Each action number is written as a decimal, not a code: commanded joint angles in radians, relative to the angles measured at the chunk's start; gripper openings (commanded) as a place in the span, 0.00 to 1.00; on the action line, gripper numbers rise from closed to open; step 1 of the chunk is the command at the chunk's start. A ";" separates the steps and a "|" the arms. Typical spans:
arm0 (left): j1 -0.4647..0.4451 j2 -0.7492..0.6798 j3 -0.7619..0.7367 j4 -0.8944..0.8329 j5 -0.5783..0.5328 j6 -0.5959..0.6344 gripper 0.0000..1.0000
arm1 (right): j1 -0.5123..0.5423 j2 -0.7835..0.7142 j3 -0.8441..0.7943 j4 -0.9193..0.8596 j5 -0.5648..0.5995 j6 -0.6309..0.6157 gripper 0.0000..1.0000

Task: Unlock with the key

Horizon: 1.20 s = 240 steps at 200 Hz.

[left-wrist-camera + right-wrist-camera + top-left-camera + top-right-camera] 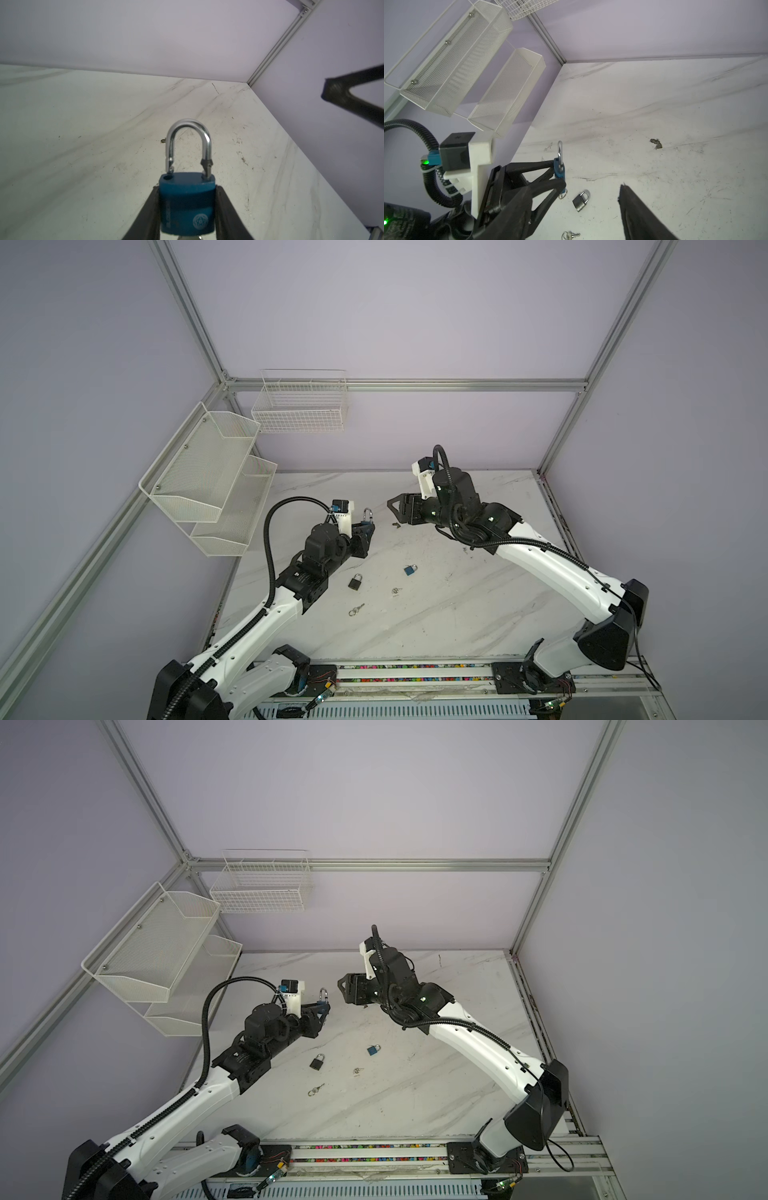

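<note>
– So, how many padlocks do you count?

– Three. One blue padlock is clamped by its sides in the left gripper and held up off the table. Its shackle points away from the wrist, and one leg stands clear of its hole.

– And the other two?

– Both lie on the table. A grey padlock is below the left gripper, back toward its wrist. The other blue padlock is further out, on the side toward the right gripper.

– Keys?

– Two loose sets, both on the table. A ringed key lies behind the left gripper, past the grey padlock. A small key bunch lies near the other blue padlock. A third ring shows right under the base of the held padlock, but I cannot make out the key on it.

– What is the right gripper doing?

– Its jaws stand wide apart with nothing between them. It faces the left gripper with its tips toward the held padlock, apart from it and not touching.

– Anything else?

– Three white baskets hang on the walls beyond the left gripper: two mesh baskets, one above the other, and one wire basket. One dark scrap lies on the table beneath the right gripper's tips.
</note>
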 commanded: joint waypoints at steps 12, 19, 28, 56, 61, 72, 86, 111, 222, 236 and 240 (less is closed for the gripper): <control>-0.001 0.012 -0.096 0.313 0.109 0.299 0.00 | 0.017 0.105 0.160 -0.211 0.038 -0.137 0.71; -0.001 0.019 -0.100 0.327 0.105 0.314 0.00 | 0.026 0.132 0.196 -0.235 0.056 -0.142 0.71; -0.001 0.025 -0.109 0.353 0.100 0.328 0.00 | 0.034 0.165 0.239 -0.266 0.074 -0.148 0.72; -0.002 0.031 -0.127 0.404 0.104 0.354 0.00 | 0.052 0.278 0.380 -0.355 0.129 -0.175 0.73; -0.002 0.030 -0.129 0.407 0.102 0.355 0.00 | 0.053 0.301 0.409 -0.374 0.136 -0.177 0.73; -0.003 0.027 -0.133 0.414 0.100 0.355 0.00 | 0.052 0.334 0.457 -0.404 0.154 -0.184 0.73; -0.002 0.021 -0.137 0.415 0.106 0.361 0.00 | 0.054 0.374 0.512 -0.443 0.167 -0.193 0.73; -0.002 0.010 -0.151 0.420 0.100 0.364 0.00 | 0.053 0.432 0.591 -0.507 0.201 -0.201 0.74; -0.002 0.010 -0.182 0.470 0.090 0.392 0.00 | 0.046 0.531 0.808 -0.674 0.174 -0.238 0.77; -0.002 0.013 -0.183 0.477 0.089 0.391 0.00 | 0.047 0.541 0.822 -0.690 0.164 -0.239 0.77; -0.002 0.014 -0.183 0.479 0.089 0.392 0.00 | 0.046 0.548 0.826 -0.700 0.168 -0.239 0.77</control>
